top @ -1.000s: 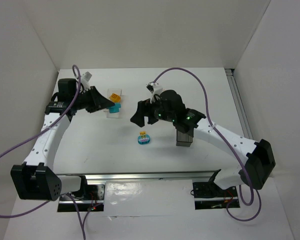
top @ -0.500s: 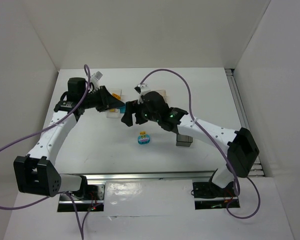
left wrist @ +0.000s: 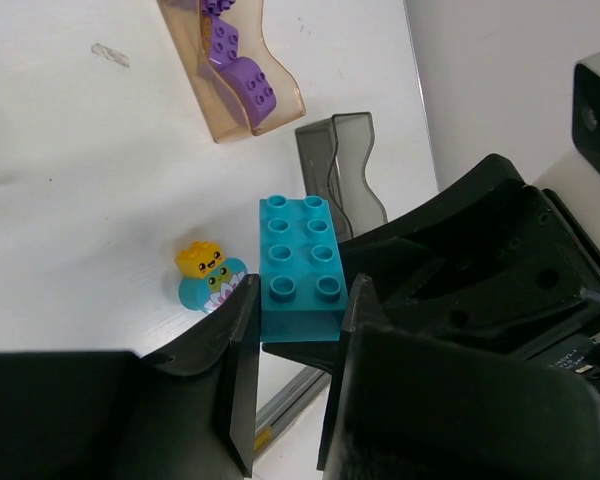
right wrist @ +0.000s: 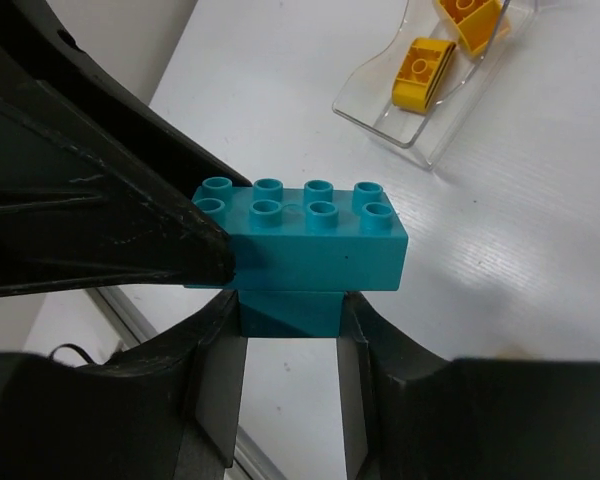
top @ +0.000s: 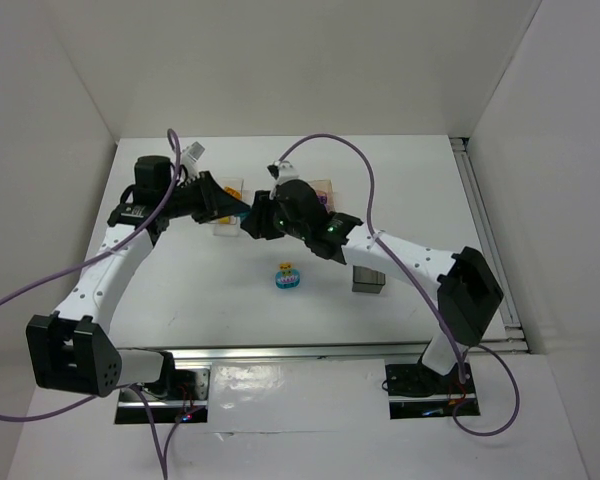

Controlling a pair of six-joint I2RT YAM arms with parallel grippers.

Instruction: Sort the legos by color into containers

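Note:
A teal lego (left wrist: 298, 260) with eight studs is held above the table, and my left gripper (left wrist: 302, 300) is shut on its near end. In the right wrist view the same teal lego (right wrist: 310, 235) has a smaller teal block (right wrist: 290, 310) stuck under it. My right gripper (right wrist: 290, 315) is shut on that lower block, with both fingers touching its sides. Seen from the top, the left gripper (top: 242, 212) and the right gripper (top: 255, 222) meet nose to nose. The clear container (right wrist: 380, 110) holds yellow legos (right wrist: 425, 72). The orange-tan container (left wrist: 280, 115) holds purple legos (left wrist: 242, 75).
A dark grey container (top: 368, 280) stands right of centre, under the right arm. A teal round figure with a yellow head (top: 287, 275) sits on the table in front of both grippers. Purple cables arch over both arms.
My right gripper has swung left to meet the left gripper and shut on the lower teal block. The left gripper moved a little right at first and has since held still with the lego.

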